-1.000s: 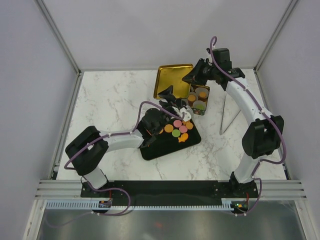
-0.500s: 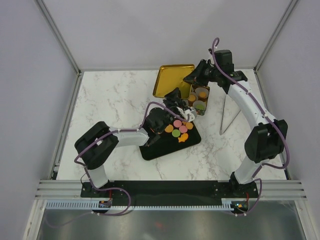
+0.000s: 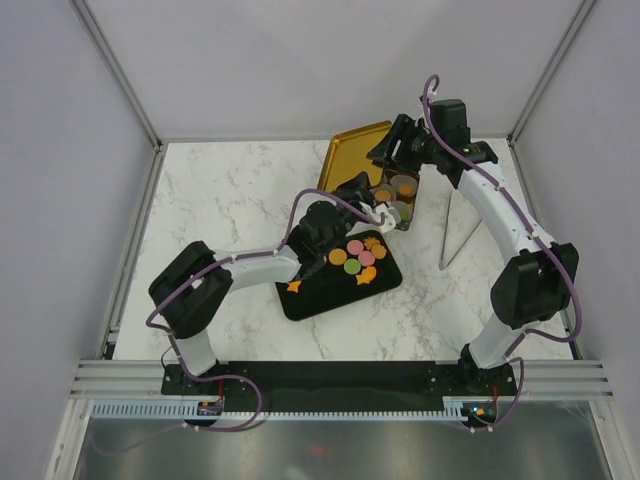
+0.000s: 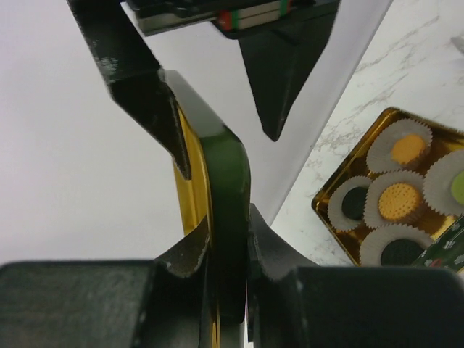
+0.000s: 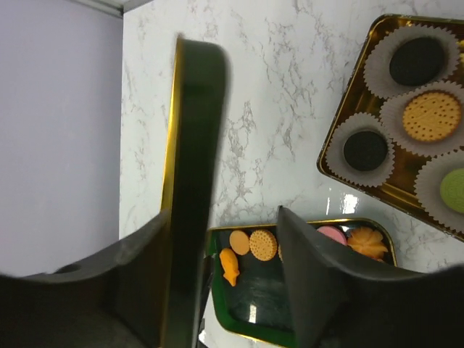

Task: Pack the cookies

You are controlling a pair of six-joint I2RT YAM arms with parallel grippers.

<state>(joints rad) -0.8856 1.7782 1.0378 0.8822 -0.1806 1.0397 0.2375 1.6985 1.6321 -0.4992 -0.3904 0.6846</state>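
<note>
Tipped up since a second ago, the rectangular gold metal lid is now held up in the air. The left gripper clamps its rim. The right gripper has loosened, fingers spread astride it. Small coloured cookies lie on the nearer black rectangular tray, others sit in the gold tin to the right.

gold lid, gold tin, black tray
</note>
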